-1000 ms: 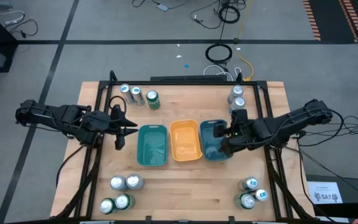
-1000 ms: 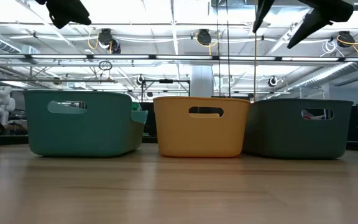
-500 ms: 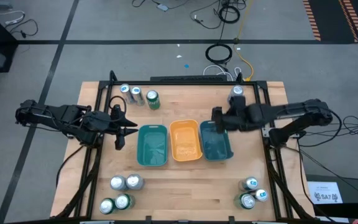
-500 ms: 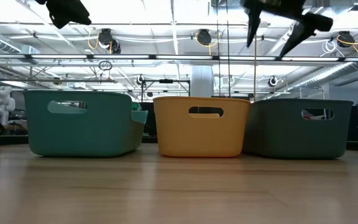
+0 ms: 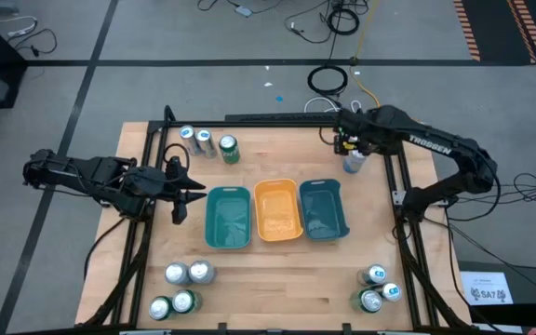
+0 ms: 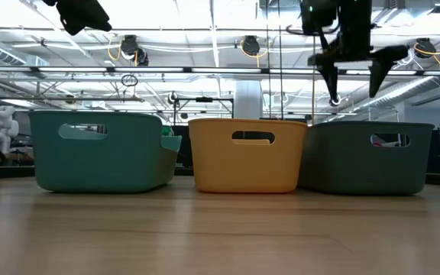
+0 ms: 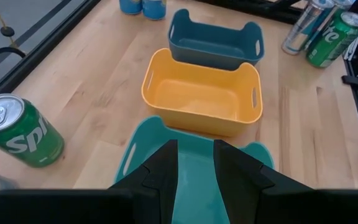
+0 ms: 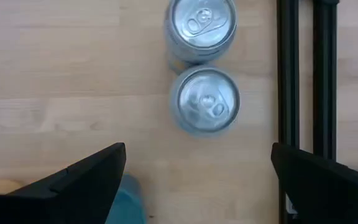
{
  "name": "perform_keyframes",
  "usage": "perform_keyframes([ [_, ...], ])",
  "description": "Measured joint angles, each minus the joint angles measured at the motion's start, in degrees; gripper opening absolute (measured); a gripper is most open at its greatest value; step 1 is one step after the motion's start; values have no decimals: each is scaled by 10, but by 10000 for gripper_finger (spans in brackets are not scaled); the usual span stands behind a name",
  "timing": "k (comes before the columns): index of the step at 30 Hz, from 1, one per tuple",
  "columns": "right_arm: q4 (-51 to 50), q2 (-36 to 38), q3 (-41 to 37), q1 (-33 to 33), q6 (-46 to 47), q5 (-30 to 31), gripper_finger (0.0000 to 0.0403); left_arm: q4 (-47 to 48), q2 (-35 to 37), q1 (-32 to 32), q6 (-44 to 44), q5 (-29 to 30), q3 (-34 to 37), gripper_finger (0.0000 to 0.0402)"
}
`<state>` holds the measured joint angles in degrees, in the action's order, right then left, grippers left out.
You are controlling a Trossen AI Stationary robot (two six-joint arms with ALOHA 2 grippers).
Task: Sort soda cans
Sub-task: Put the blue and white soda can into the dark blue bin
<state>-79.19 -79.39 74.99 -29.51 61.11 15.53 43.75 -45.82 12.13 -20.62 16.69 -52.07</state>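
Two silver-topped soda cans point(image 8: 206, 99) stand touching, directly below right gripper point(image 8: 197, 171), between its spread, empty fingers (none gripped). Left gripper point(image 7: 195, 163) partly open, empty, above teal tray point(image 7: 194, 180); green Sprite can point(image 7: 18, 130) beside it.

Ceiling lights point(image 6: 205, 19) burned bright in the low view, turning the arms into black silhouettes. Overhead light fell even on the worktop point(image 5: 277, 270), shadows soft. Can tops point(image 8: 207, 99) glared silver in the right wrist view; the blue tray's edge blurred slightly.
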Motion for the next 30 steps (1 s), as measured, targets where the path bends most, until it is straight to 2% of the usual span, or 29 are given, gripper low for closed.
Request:
perform_keyframes([
  [6, 77, 0, -49, -75, -63, -64, 393, 21, 0, 0, 0, 0, 0, 112],
  [9, 82, 0, -83, -101, -65, -71, 393, 24, 0, 0, 0, 0, 0, 112],
  [12, 98, 0, -114, -116, -84, -71, 393, 24, 0, 0, 0, 6, 0, 112],
  [15, 154, 0, -141, -124, -104, -95, 393, 24, 0, 0, 0, 21, 0, 112],
  [21, 201, 0, -182, -137, -100, -94, 388, 22, 0, 0, 0, 29, 0, 112],
  [24, 210, 0, -196, -141, -111, -93, 361, 22, 0, 0, 0, 30, 0, 112],
  [29, 212, 1, -202, -138, -128, -93, 274, 22, 0, 0, 0, 31, 0, 112],
  [30, 212, 2, -202, -135, -127, -93, 273, 22, 0, 0, 0, 31, 0, 112],
])
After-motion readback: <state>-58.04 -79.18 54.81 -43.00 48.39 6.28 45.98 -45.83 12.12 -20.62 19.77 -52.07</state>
